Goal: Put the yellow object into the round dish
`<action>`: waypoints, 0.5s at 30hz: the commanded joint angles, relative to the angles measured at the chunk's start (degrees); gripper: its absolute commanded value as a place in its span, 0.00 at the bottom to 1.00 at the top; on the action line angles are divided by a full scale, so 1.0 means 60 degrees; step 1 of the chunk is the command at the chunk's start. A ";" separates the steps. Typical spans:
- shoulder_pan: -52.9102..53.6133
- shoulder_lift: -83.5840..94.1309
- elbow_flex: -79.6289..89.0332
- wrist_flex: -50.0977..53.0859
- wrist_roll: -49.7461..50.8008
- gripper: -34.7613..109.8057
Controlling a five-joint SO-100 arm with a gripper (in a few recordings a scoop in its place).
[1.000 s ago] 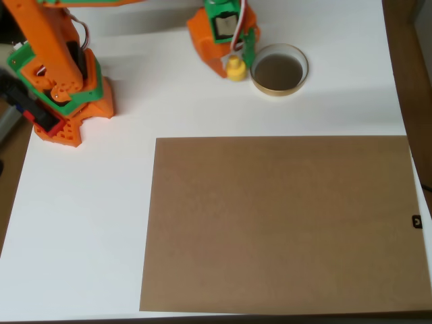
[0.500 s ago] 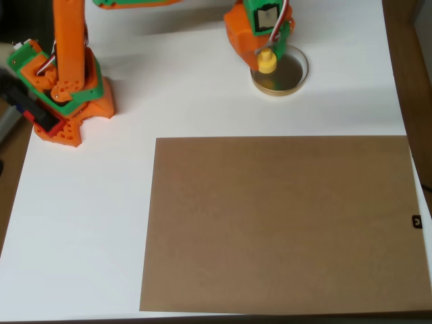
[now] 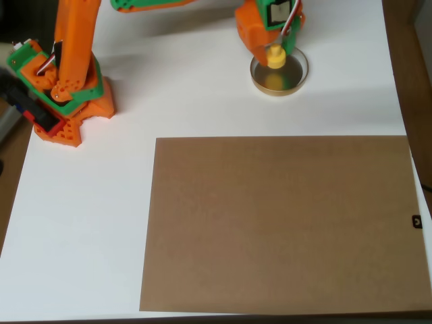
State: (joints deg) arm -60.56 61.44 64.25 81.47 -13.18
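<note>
A large brown board lies flat on the white table.

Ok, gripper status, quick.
Gripper: shut on the yellow object, holding it over the round dish in the overhead view.

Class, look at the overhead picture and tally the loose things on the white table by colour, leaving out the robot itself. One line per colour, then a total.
Yellow: 1, the yellow object, held at the tool over the dish.
Gold-rimmed with dark inside: 1, the round dish.
Brown: 1, the flat brown sheet lying on the table.
Total: 3
</note>
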 commanded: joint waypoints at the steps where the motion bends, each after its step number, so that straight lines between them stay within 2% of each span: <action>1: -0.0205 0.0264 -0.0571 0.0249 -0.0044 0.33; 7: -0.0220 0.0249 -0.0469 0.0308 -0.0088 0.42; 15: 0.0000 0.1538 0.0732 0.0161 -0.0439 0.45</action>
State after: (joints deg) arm -60.56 61.52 66.97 82.27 -14.15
